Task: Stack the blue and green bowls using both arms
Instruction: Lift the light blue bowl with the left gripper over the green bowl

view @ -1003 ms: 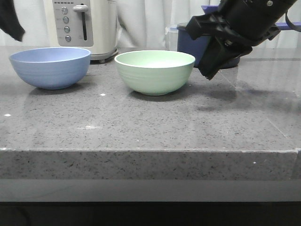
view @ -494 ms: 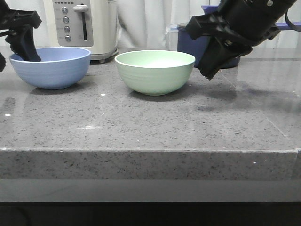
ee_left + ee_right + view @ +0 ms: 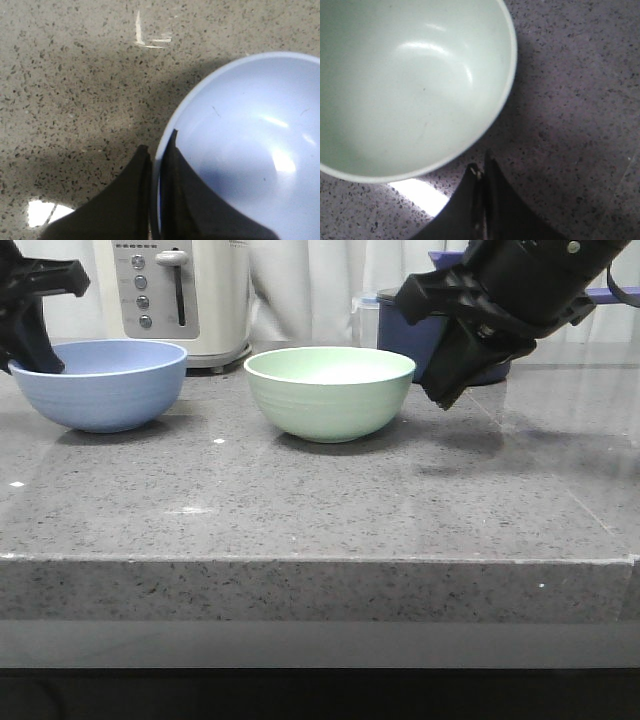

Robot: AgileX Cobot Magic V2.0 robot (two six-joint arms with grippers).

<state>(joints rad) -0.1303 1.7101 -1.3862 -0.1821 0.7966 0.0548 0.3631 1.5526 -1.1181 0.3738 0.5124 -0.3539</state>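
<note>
The blue bowl sits at the far left of the grey counter. My left gripper is shut on its left rim, one finger inside and one outside, which shows in the left wrist view with the blue bowl. The bowl rests flat on the counter. The green bowl stands upright in the middle. My right gripper hangs just right of it, jaws shut and empty. In the right wrist view the gripper is beside the green bowl, not touching it.
A white toaster stands behind the blue bowl. A dark navy saucepan sits behind my right arm. The counter's front edge runs across the near side. A white scratch mark lies on the counter near the blue bowl.
My left gripper came in from the upper left and closed on the blue bowl's left rim. The bowl has shifted slightly left and toward the front. The right arm and green bowl have not moved.
</note>
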